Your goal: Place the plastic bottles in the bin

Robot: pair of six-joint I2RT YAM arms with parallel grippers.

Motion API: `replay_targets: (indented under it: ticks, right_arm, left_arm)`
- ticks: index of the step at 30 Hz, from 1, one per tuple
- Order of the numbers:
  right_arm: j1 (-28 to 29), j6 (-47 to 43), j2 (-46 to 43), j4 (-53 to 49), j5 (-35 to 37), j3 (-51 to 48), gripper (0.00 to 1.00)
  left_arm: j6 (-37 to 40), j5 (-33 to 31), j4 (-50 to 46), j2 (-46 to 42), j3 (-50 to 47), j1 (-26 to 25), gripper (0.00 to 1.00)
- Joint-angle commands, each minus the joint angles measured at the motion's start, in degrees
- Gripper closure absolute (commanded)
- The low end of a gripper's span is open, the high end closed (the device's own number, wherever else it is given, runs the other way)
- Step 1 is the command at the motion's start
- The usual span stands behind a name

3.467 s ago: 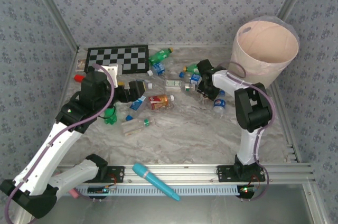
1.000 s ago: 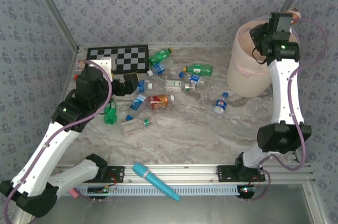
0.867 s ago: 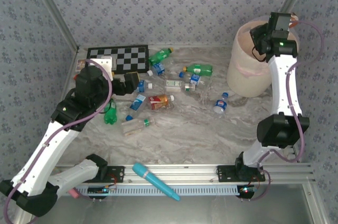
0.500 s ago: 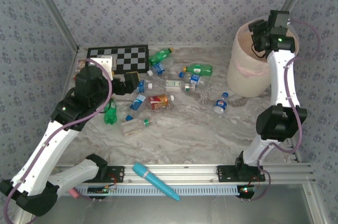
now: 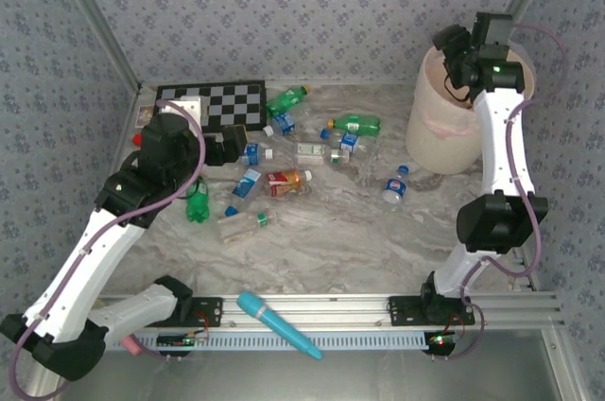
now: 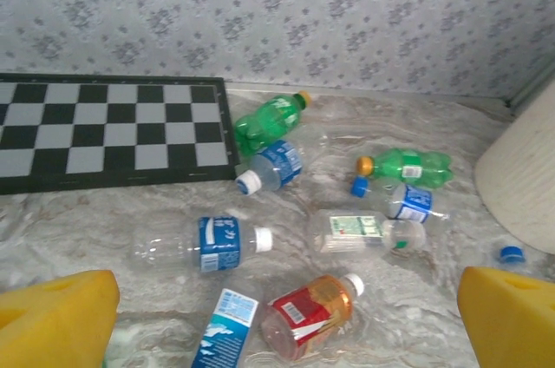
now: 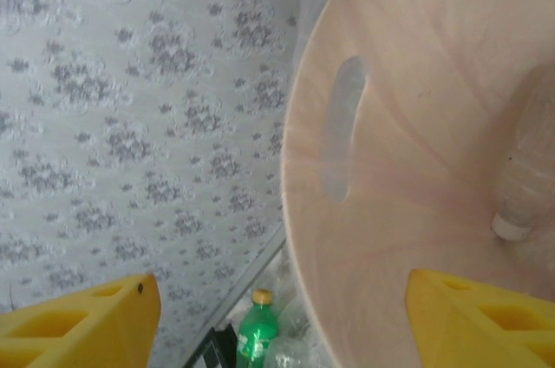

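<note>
**Left pincer sits nearest the pile**

Eleven bottles [image 5: 288,182] lie on the tabletop [image 5: 359,240], with one more inside the single bin [image 5: 430,127]. The left pincer [image 5: 238,144], wide and empty, hangs beside the pile. The blue-labelled bottle [image 6: 217,244] ahead lies crosswise to it. The right pincer [image 5: 452,49], spread and empty, hangs over the bin, well apart from the pile.

right gripper [image 5: 448,47] high over the tall round pale pink-beige bin [image 5: 440,141], jaws apart; left gripper [image 5: 240,148] well left of it, jaws wide.
</note>
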Motion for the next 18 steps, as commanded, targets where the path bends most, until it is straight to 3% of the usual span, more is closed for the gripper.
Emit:
replay_targets:
  ticks: [1,3,11,18]
  right_arm:
    - [3.0,-5.5,-2.5,-3.3,0.7,2.9,0.13]
    - [5.4,-8.0,-2.7,-4.4,2.2,3.5,0.0]
    - [15.6,-16.8,-1.3,-6.8,6.9,5.0,0.0]
    - [21.8,-27.9,3.5,-9.8,2.9,5.2,0.0]
  left_arm:
    - [-1.9,-5.1,-2.7,0.7,2.3,0.9,0.0]
    - [-2.8,-5.2,-5.0,0.9,2.3,1.6,0.0]
    - [-4.9,-4.4,-6.8,0.0,1.2,4.1,0.0]
    - [-5.4,-3.0,-7.9,-1.0,1.1,4.6,0.0]
